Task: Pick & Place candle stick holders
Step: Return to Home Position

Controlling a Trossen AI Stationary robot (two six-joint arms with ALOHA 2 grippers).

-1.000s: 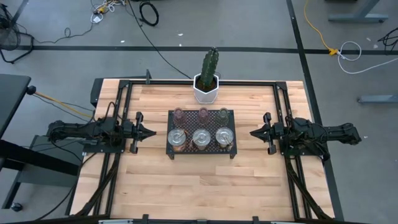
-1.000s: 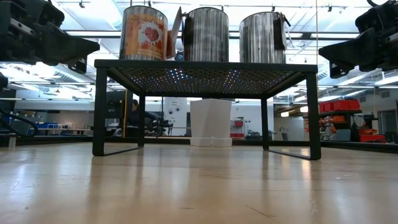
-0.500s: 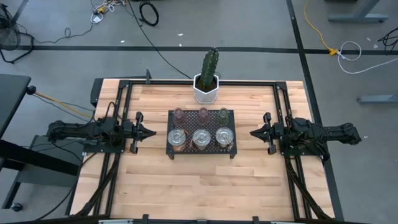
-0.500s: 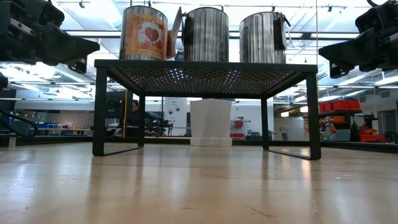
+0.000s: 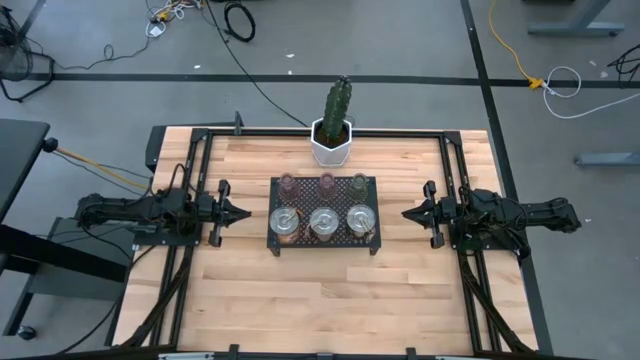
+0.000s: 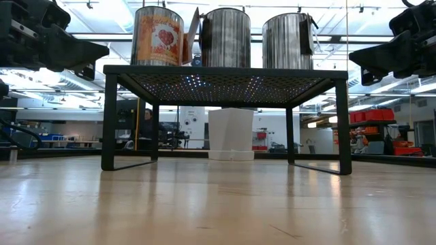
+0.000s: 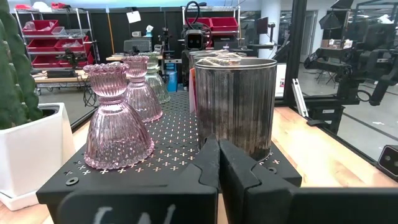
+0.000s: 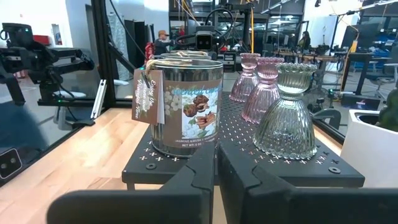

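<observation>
Three candle tins and three candle stick holders stand on their bases on a black mesh tray (image 5: 323,240) at the table's middle. Three silver tins (image 5: 322,221) form the near row. Three tinted glass holders (image 5: 326,182) form the far row. My left gripper (image 5: 243,211) waits shut and level, left of the tray, pointing at it. Its wrist view shows the pink glass holder (image 7: 118,118) and a silver tin (image 7: 235,102) ahead of the fingers. My right gripper (image 5: 408,213) waits shut on the tray's right, facing a labelled tin (image 8: 186,106) and a greenish glass holder (image 8: 286,112).
A white hexagonal pot with a cactus (image 5: 332,140) stands at the far edge, just behind the tray. The tray is raised on legs (image 6: 109,122). Bare wooden tabletop (image 5: 320,300) lies in front of the tray and between it and each gripper.
</observation>
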